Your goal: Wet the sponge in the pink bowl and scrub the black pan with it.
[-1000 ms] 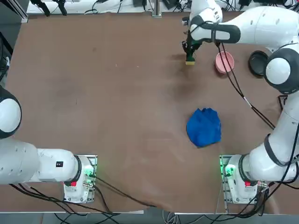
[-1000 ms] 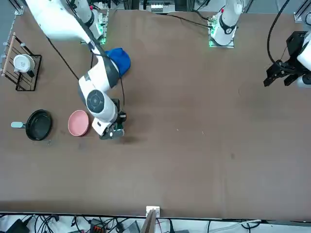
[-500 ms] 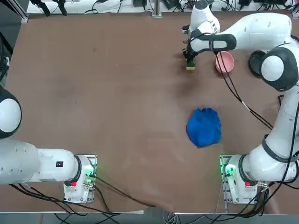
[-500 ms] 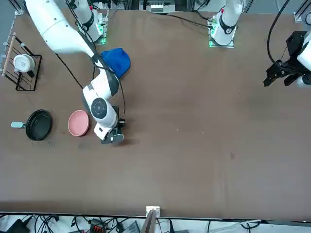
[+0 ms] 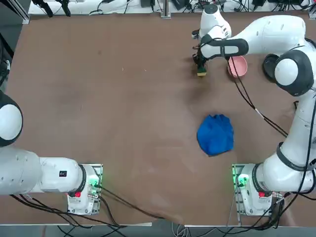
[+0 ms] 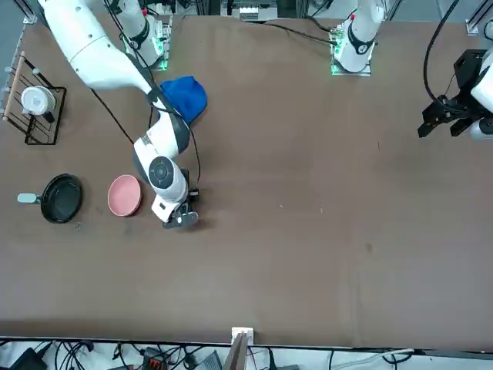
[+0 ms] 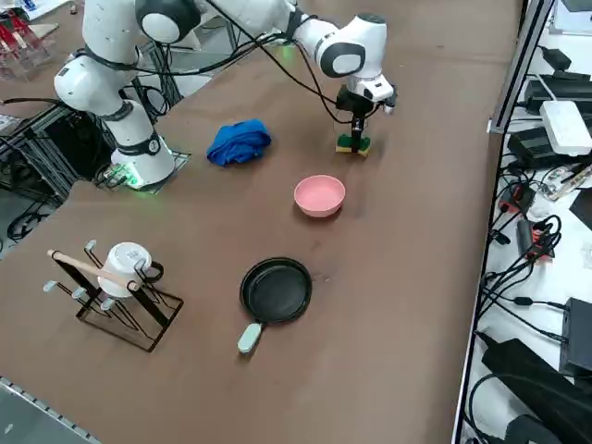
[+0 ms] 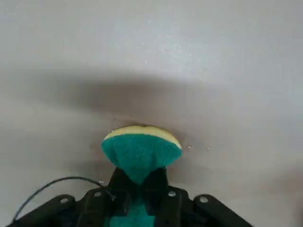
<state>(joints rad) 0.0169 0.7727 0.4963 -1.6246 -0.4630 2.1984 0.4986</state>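
Brown tabletop [image 5: 123, 108] carries the sponge [image 5: 201, 72] at the upper right of the top view, just left of the pink bowl [image 5: 238, 65], long axis level, yellow layer down on the surface. Right gripper [image 8: 138, 182] points down over it, jaws clenched on the pinched green layer; the black pan [image 7: 276, 289] lies beyond the bowl.

Light falls evenly and fairly brightly from overhead across the brown table [image 5: 123, 108], with no harsh glare. Shadows are short and soft; a faint one lies under the blue cloth [image 5: 216, 134]. In the wrist view a broad, blurred dark band of shadow crosses the pale surface, which looks washed out and soft.
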